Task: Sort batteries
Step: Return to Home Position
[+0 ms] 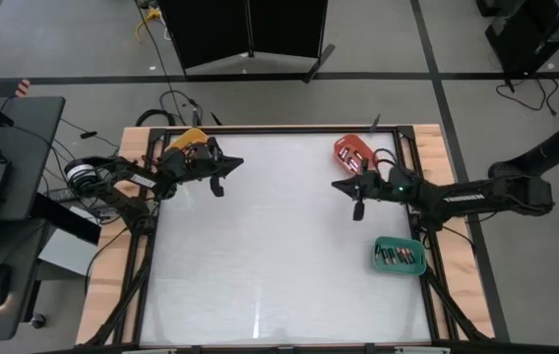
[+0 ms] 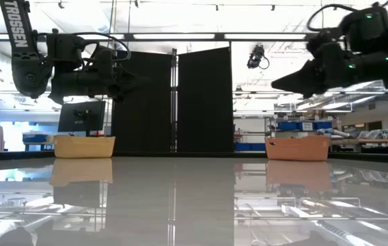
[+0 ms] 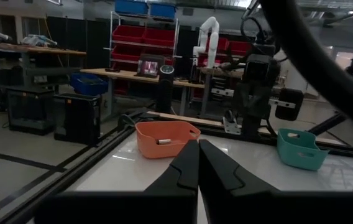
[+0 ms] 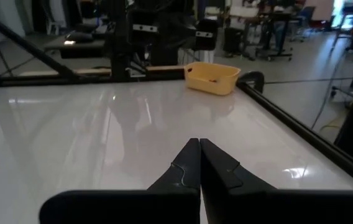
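The small dark cylindrical batteries (image 1: 399,258) are lying in a row inside the teal-green rectangular plastic tray (image 1: 401,243), which is sitting near the right edge of the glossy white table top (image 1: 279,265). More cells are resting in the red-orange plastic tray (image 1: 348,141) at the far right corner. The left wrist view is showing one silvery cell (image 3: 164,142) lying on that tray's floor. The pale yellow plastic tray (image 1: 191,137) is sitting at the far left corner, partly under the left arm. In the right wrist view a small reddish item is showing inside it, too small to tell apart.

The left gripper (image 3: 198,143) is hanging above the table just beside the yellow tray, pointing across toward the right side. Its two dark fingers are pressing together with nothing between them. The right gripper (image 4: 199,140) is hovering in the air between the red-orange tray and the teal-green one, pointing toward the left side. Its fingers are likewise closing on each other and carrying nothing. The two grippers are facing each other, well apart.
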Motion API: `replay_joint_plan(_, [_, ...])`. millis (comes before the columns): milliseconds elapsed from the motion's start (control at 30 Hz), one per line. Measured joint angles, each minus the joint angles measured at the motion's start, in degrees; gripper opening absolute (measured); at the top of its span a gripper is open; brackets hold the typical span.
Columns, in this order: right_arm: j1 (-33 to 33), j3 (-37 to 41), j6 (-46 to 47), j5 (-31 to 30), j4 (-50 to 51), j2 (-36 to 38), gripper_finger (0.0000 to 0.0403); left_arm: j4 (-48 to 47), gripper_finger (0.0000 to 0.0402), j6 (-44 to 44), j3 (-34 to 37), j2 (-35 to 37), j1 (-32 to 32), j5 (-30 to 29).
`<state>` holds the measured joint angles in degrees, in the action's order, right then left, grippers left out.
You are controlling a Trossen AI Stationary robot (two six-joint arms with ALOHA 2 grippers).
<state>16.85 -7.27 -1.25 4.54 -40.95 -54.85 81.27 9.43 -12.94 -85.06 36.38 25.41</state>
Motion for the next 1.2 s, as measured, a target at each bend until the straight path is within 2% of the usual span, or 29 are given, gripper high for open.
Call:
replay_joint_plan(200, [0.5,5.4,1.5,-0.5,-0.6,7.8,0.0008,0.0,0.0011,0.0,0.1,1.0,-0.8,0.0])
replay_joint_plan(367, [1.4,7.0,1.7,-0.7,1.1,11.3,0.0008,-1.5,0.0011,-1.9,0.1,4.0,-2.1,-0.5])
replay_joint_plan(700, [3.7,7.0,0.7,-0.6,2.4,11.9,0.0009,-24.2,0.0011,-6.7,0.2,19.7,-2.2,-5.1])
replay_joint_plan(833, [4.0,7.0,-0.7,-0.6,2.9,11.9,0.0009,-22.9,0.0008,-6.8,5.1,23.1,-2.2,-10.7])
replay_joint_plan(967, [4.0,7.0,-0.9,-0.6,2.9,11.9,0.0009,-12.9,0.0005,-3.0,12.3,24.5,-2.2,-11.9])
replay_joint_plan(1200, [4.2,6.9,-0.9,-0.1,3.3,12.3,0.0009,-14.4,0.0004,-1.7,12.5,26.5,-2.4,-11.7])
